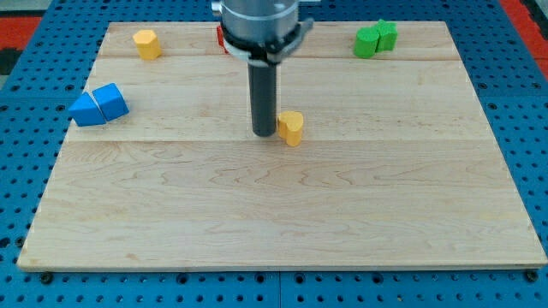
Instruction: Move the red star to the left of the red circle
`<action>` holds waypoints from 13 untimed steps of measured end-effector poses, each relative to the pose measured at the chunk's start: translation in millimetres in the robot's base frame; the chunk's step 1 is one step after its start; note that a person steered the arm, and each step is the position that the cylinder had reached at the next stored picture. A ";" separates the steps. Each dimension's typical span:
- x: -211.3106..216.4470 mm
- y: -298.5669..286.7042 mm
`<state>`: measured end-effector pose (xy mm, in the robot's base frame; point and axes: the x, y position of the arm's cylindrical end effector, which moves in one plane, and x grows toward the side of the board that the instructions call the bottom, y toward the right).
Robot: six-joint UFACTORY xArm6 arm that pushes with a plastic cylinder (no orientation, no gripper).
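The pale wooden tabletop (pixel 282 214) lies on a blue pegboard (pixel 26 128). There is no hand, only a rod; my tip (pixel 264 134) rests just left of a yellow block (pixel 291 127). A red block (pixel 220 36) peeks out behind the arm at the view's top, its shape hidden. Blue blocks (pixel 99 104) sit left, another yellow block (pixel 147 43) top left, green blocks (pixel 376 38) top right.

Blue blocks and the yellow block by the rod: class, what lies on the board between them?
In the camera view, only my tip lies between the blue blocks and the yellow block, close beside the yellow one. The rest is bare board.
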<state>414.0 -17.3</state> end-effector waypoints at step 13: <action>-66.3 31.8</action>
<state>347.7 14.5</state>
